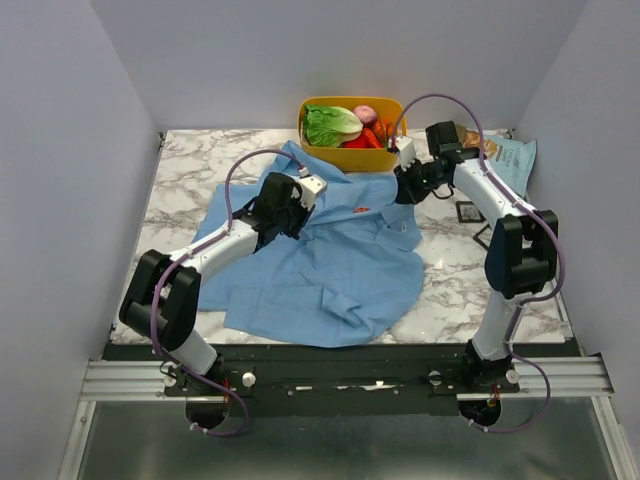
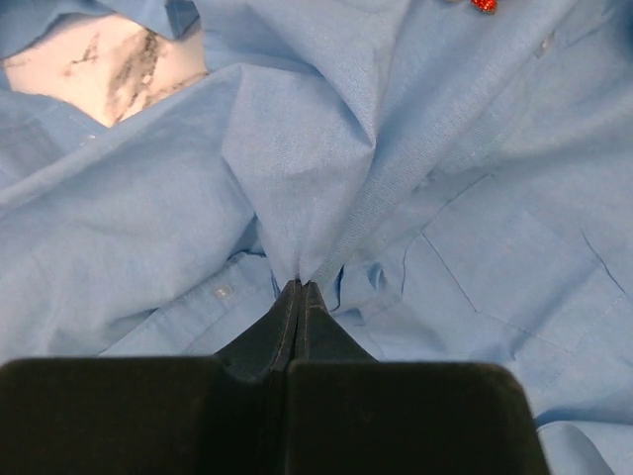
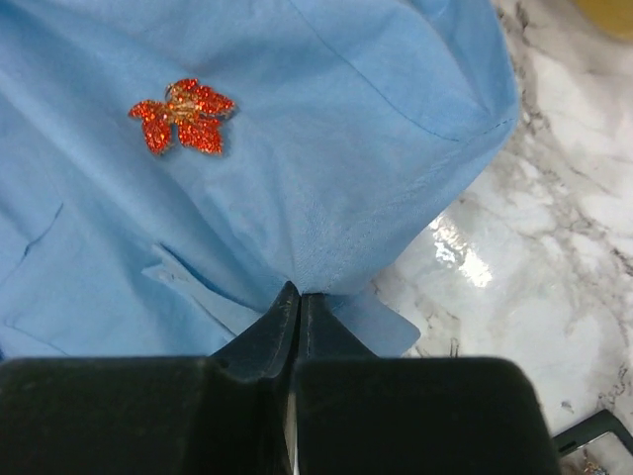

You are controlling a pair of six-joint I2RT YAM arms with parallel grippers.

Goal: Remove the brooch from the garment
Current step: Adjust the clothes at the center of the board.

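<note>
Garment (image 1: 330, 270): one; end effectors (image 2: 300, 289) (image 3: 295, 294) clamping it: two.

From above, the red ornament (image 1: 363, 210) on the garment (image 1: 330, 270) is a mere speck, its shape unreadable, and the left wrist view cuts it off at the top edge. Whether the pale tan bit at its centre is a separate brooch (image 3: 182, 93) cannot be told. The right arm (image 1: 490, 195) hides the right end of the yellow bin (image 1: 350, 157)
</note>
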